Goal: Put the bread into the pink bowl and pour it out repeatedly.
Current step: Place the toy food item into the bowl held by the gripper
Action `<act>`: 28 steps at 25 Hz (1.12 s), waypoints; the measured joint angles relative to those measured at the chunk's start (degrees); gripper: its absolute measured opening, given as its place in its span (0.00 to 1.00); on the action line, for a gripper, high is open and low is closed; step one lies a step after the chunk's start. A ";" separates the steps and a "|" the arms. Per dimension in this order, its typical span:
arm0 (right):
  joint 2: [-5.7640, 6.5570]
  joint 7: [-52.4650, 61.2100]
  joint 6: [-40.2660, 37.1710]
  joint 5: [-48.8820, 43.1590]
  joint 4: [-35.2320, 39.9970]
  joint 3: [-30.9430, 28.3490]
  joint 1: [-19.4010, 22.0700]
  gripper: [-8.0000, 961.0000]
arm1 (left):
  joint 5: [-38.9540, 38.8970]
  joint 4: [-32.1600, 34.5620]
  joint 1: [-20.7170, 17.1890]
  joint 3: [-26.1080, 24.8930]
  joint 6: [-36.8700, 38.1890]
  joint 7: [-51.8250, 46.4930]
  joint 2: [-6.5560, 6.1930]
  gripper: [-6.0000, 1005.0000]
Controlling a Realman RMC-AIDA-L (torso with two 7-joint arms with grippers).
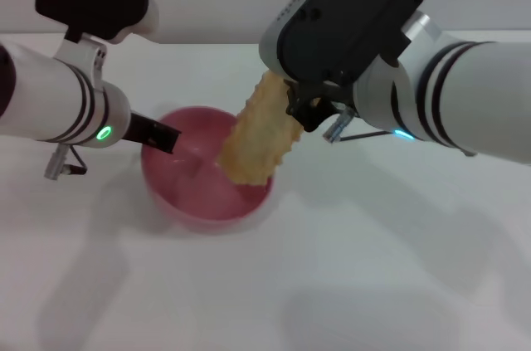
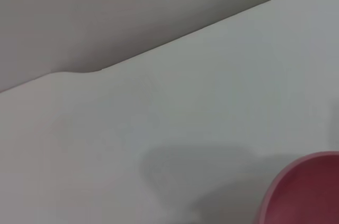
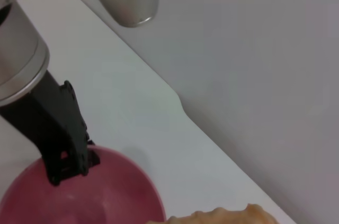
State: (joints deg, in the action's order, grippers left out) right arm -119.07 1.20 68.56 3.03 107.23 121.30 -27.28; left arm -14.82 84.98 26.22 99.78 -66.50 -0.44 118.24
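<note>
The pink bowl (image 1: 203, 193) is coloured a plain glossy pink. The bread (image 1: 257, 139) is golden-tan with faint pale ridges. The desk (image 1: 373, 268) is white. Both end effectors are finished in black.

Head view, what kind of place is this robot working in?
Probably a lab test bench: a plain white table, a bare wall behind it, and only a pink bowl and toy-like bread as props.

White table (image 1: 373, 268) w/ pink bowl (image 1: 195, 197) held above it by the left gripper.
</note>
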 joint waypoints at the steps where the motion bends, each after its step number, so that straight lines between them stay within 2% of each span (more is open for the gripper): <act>1: -0.01 0.00 -0.74 0.08 -1.10 -0.21 -0.27 0.10 | -0.47 0.00 0.10 0.21 0.22 0.00 0.03 0.05; 13: -0.11 0.04 -11.75 3.51 -12.87 -0.92 -1.91 0.09 | -2.75 -0.06 0.09 1.35 2.22 0.00 -0.04 0.05; 24: -0.19 0.07 -13.34 5.71 -12.98 0.21 -2.00 0.10 | -2.76 -0.26 0.18 1.13 3.50 0.00 -0.09 0.05; 27: -0.20 0.04 -13.70 6.31 -13.93 0.26 -2.11 0.31 | -2.76 -0.28 0.30 0.97 3.56 0.00 -0.10 0.05; 28: -0.20 0.06 -14.03 6.31 -14.19 0.25 -2.06 0.35 | -2.76 -0.30 0.32 0.91 3.57 -0.01 -0.11 0.05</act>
State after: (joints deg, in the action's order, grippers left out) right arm -119.27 1.26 54.53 9.35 93.04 121.55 -29.34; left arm -17.58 84.68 26.55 100.69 -62.93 -0.45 118.14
